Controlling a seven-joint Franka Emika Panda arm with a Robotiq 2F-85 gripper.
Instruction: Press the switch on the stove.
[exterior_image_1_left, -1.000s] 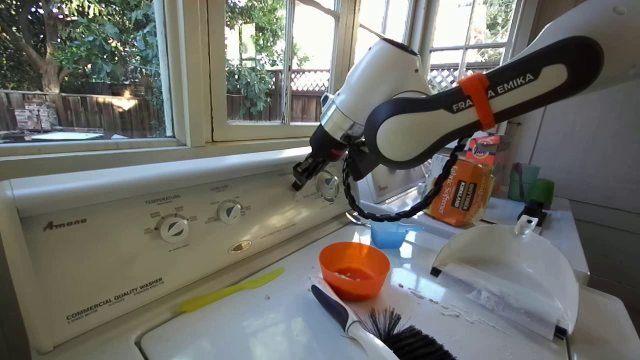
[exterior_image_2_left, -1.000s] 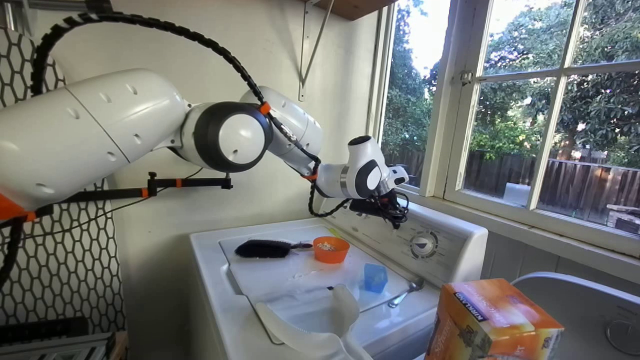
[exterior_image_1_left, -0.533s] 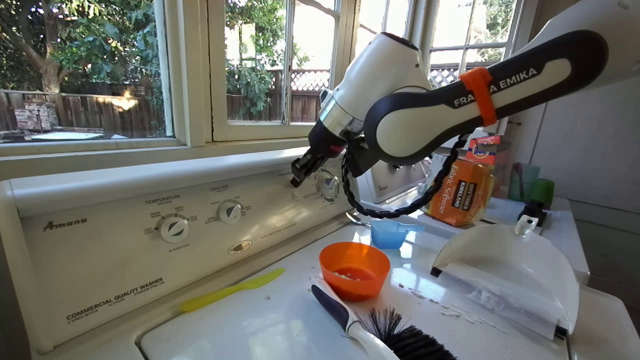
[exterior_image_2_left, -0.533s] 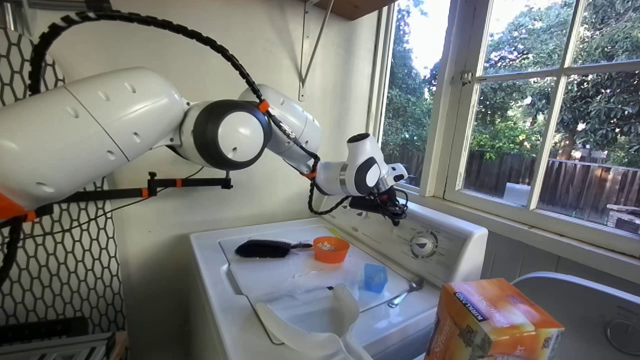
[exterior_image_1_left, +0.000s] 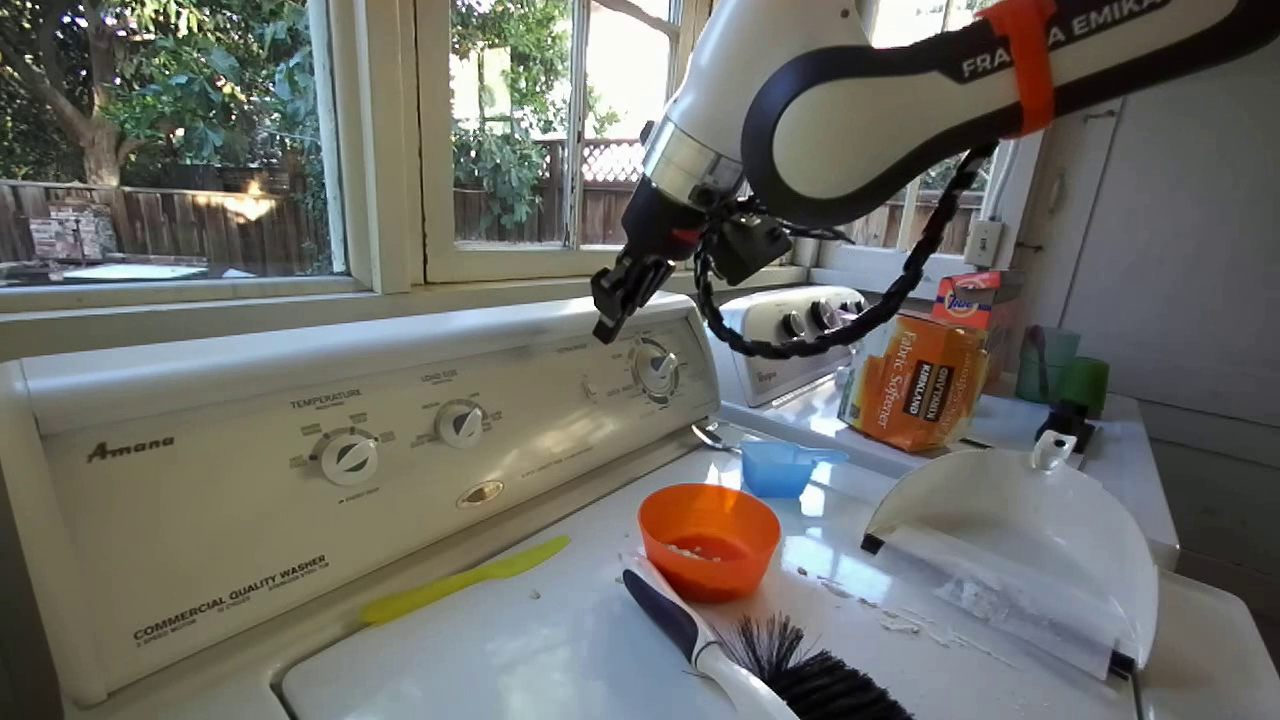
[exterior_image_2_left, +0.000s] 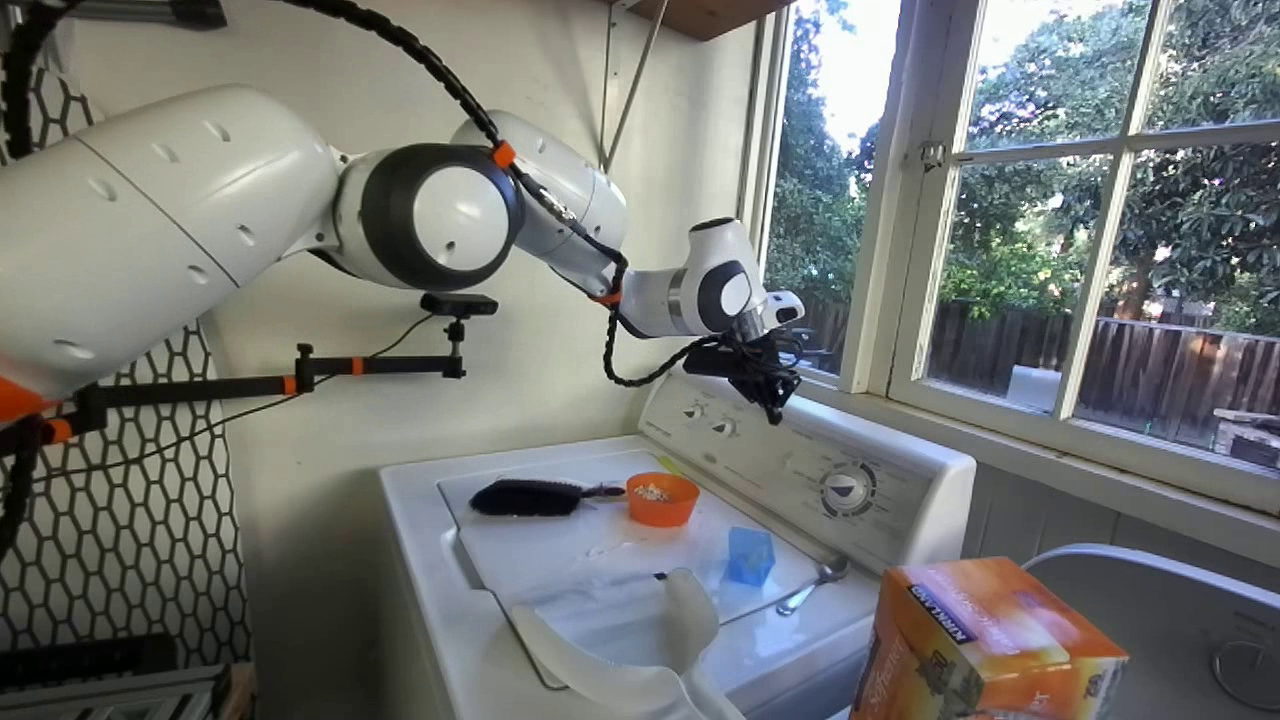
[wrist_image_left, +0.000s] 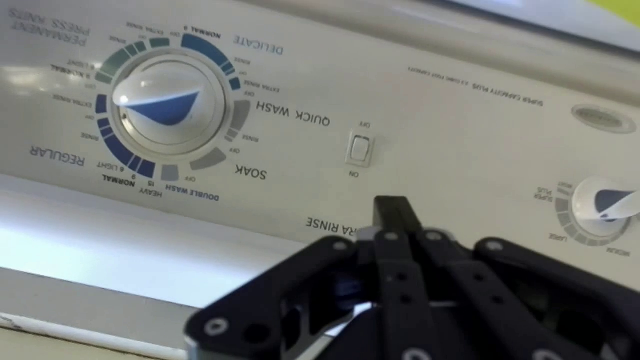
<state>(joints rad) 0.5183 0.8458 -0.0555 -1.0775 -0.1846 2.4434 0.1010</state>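
One hand (wrist_image_left: 398, 214), closed, holding nothing | switch (wrist_image_left: 360, 148) on washer panel (exterior_image_1_left: 400, 500) along the counter's (exterior_image_1_left: 540, 640) back edge | lies below the hand, apart, long axis square to that edge | press likely needs lowering first

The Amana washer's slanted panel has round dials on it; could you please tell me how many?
3: the TEMPERATURE dial nearest the Amana name, the LOAD SIZE dial next to it, and the wash-cycle dial near the opposite end. None looks hidden.
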